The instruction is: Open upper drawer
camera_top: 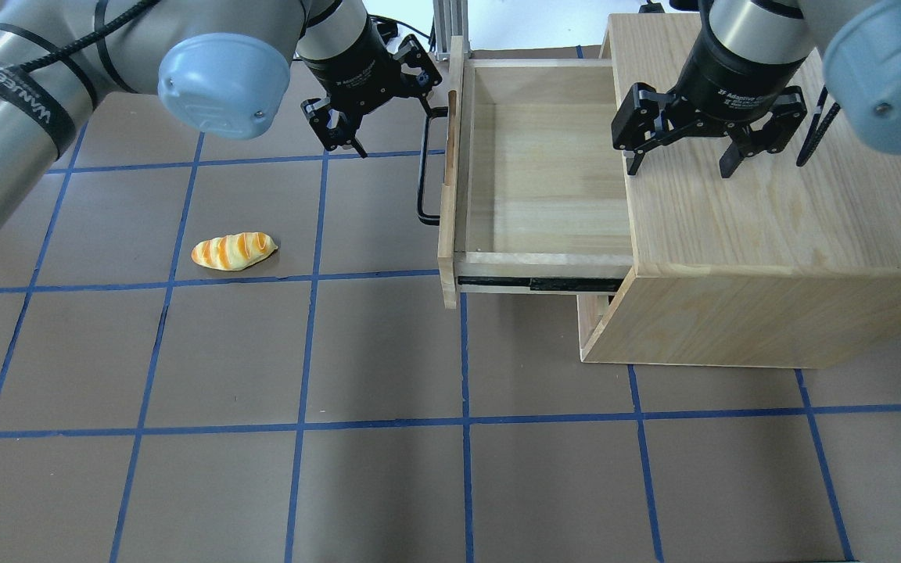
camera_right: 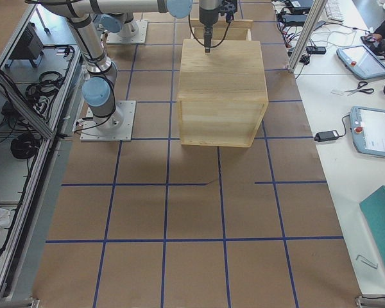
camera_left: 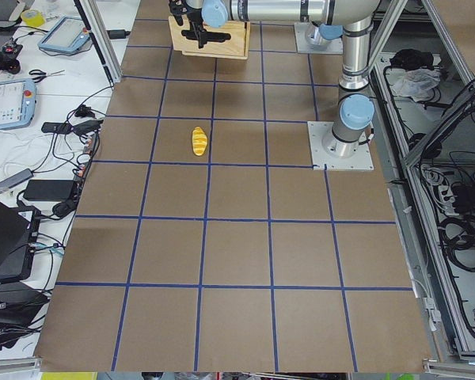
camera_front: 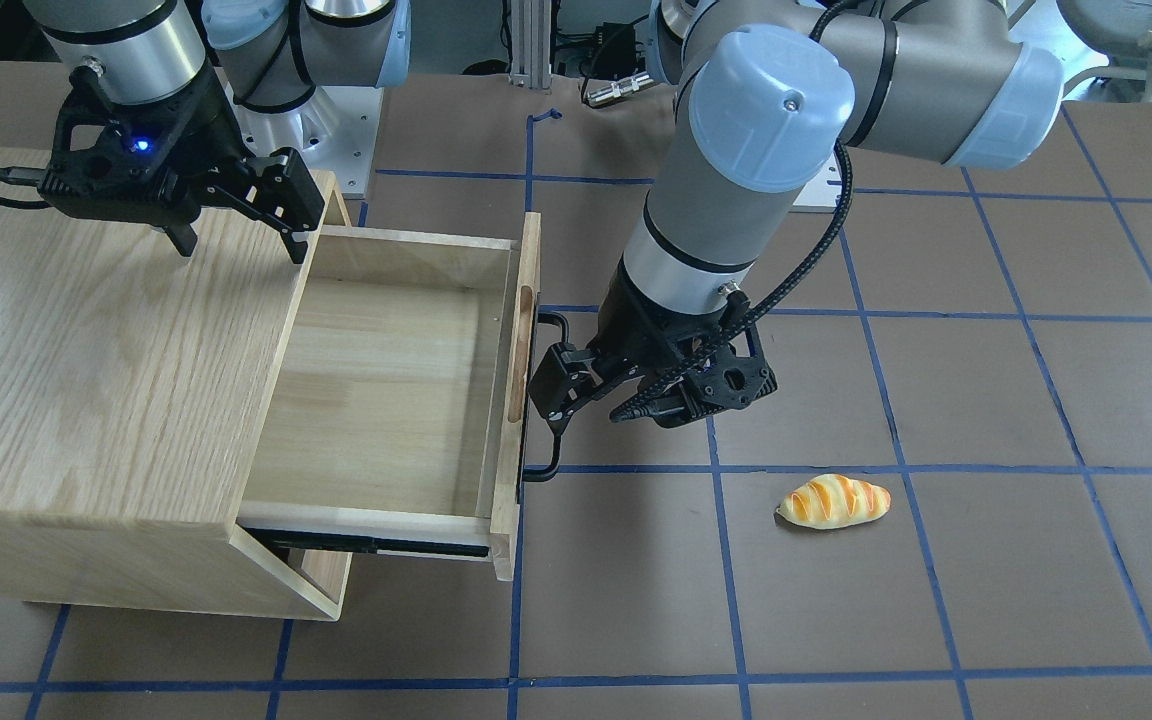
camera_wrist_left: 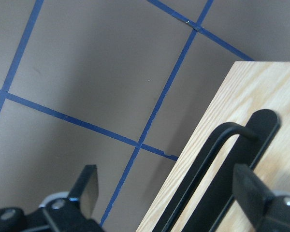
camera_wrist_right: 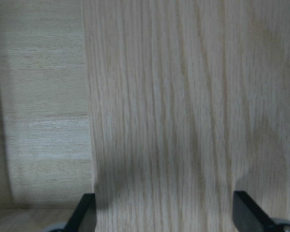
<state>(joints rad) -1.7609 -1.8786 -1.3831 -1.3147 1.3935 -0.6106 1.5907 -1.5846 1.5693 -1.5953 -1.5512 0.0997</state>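
Observation:
The upper drawer (camera_front: 386, 380) of the light-oak cabinet (camera_front: 86, 350) stands pulled far out, and its inside is bare. It also shows in the overhead view (camera_top: 544, 180). Its black bar handle (camera_front: 539, 468) and routed slot (camera_front: 521, 350) are on its front. My left gripper (camera_front: 586, 415) is open at the handle's far end (camera_top: 433, 113). In the left wrist view the handle (camera_wrist_left: 208, 159) runs between the spread fingers of the gripper (camera_wrist_left: 166, 176), which do not clamp it. My right gripper (camera_top: 679, 168) is open, fingertips down just over the cabinet top (camera_wrist_right: 183, 96), near its front edge.
A striped bread roll (camera_front: 833, 501) lies on the brown table, also seen overhead (camera_top: 233, 251), well away from the drawer front. Blue tape lines grid the table. The cabinet (camera_right: 221, 70) stands at the right half of the table. The robot bases are at the back.

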